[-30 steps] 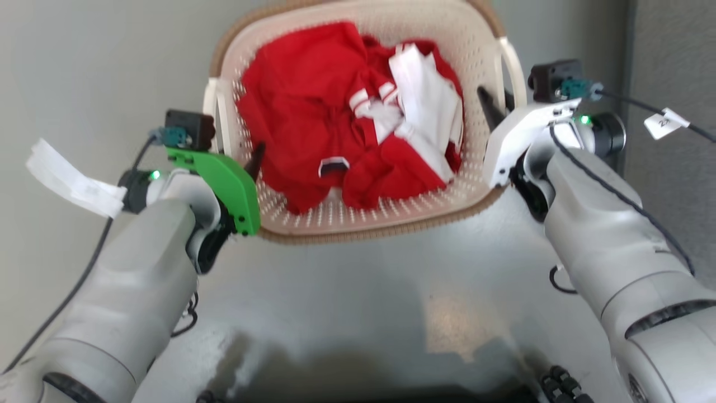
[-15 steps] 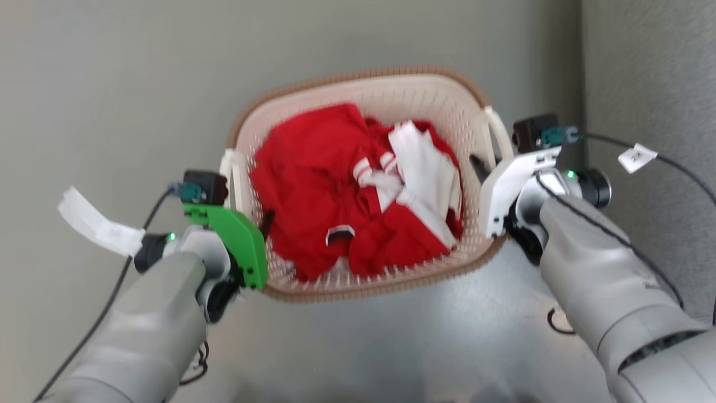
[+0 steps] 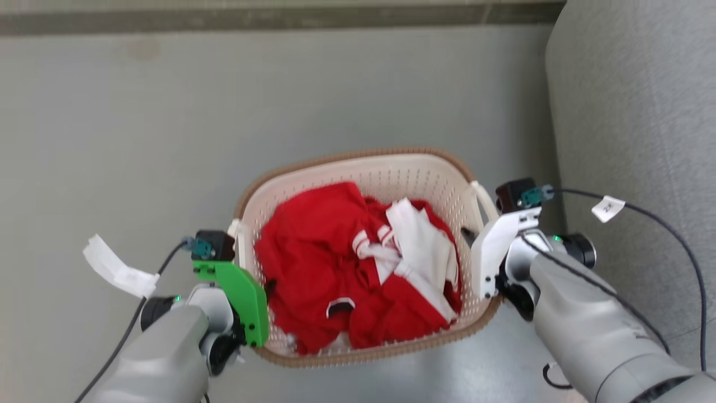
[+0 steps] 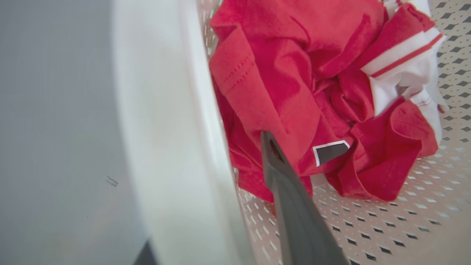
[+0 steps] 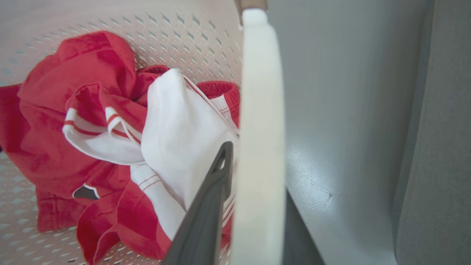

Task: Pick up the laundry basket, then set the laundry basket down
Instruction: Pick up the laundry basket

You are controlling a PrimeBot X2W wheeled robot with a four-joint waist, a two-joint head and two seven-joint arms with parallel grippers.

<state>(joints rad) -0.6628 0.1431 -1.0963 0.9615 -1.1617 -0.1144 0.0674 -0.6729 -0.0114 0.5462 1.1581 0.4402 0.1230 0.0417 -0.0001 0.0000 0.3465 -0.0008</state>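
The laundry basket (image 3: 386,178) hangs between the robot's two arms, low in front of it over the grey floor (image 3: 168,140). I cannot tell for sure whether its base is touching the floor. A bundle of red and white clothes (image 3: 358,268) lies loose in the bottom, heaped a little toward the near wall.

The left gripper (image 3: 257,282) is pinching the left handle (image 4: 165,129), with one dark finger (image 4: 290,206) inside against the perforated wall and the other just showing outside the white bar. The right gripper (image 3: 475,229) is clamped the same way on the right handle (image 5: 259,129), its inner finger (image 5: 206,213) close beside the white cloth.

To my eye this is the carry between lifting and setting down, and it will go well if both arms move as one. If either wrist leads or drops, the basket will twist on those thin handles and could slip from a pinch. I would keep the rim level, keep the squeeze firm and lower slowly so that the whole base meets the floor at once. Only then should the fingers part.

The grey upholstered side (image 3: 632,140) stands near the right arm, so there is little room to drift that way.
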